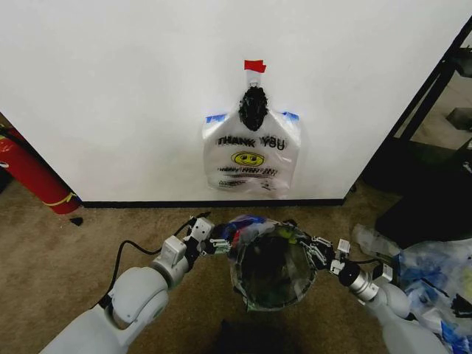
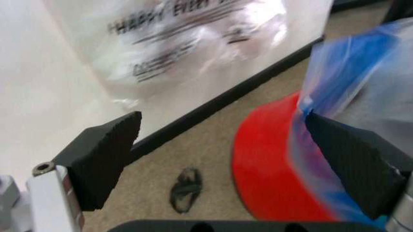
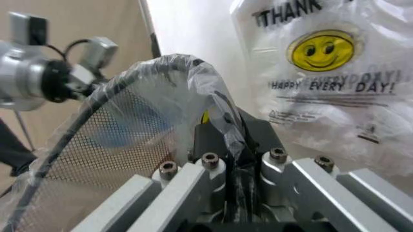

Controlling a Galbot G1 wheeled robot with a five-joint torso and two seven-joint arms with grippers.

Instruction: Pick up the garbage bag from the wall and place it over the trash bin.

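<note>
The black mesh trash bin [image 1: 274, 289] stands on the carpet just before the white wall [image 1: 133, 88]. The clear, bluish garbage bag [image 1: 251, 226] is draped over its rim. My left gripper [image 1: 218, 244] is at the bin's left side. In the left wrist view it [image 2: 223, 123] is open, with the blue film [image 2: 348, 67] lying against one finger [image 2: 355, 164] beside something red at the bin's rim. My right gripper [image 1: 321, 254] is at the bin's right rim. In the right wrist view it [image 3: 223, 133] is shut on the bag's film [image 3: 193, 82] over the rim.
A white "THANK YOU" smiley bag [image 1: 251, 158] hangs on the wall under red tape [image 1: 254, 66]. A red fire extinguisher [image 1: 33, 177] leans at the left. A heap of clear and blue bags [image 1: 431, 276] lies at the right, by a black frame [image 1: 428, 96].
</note>
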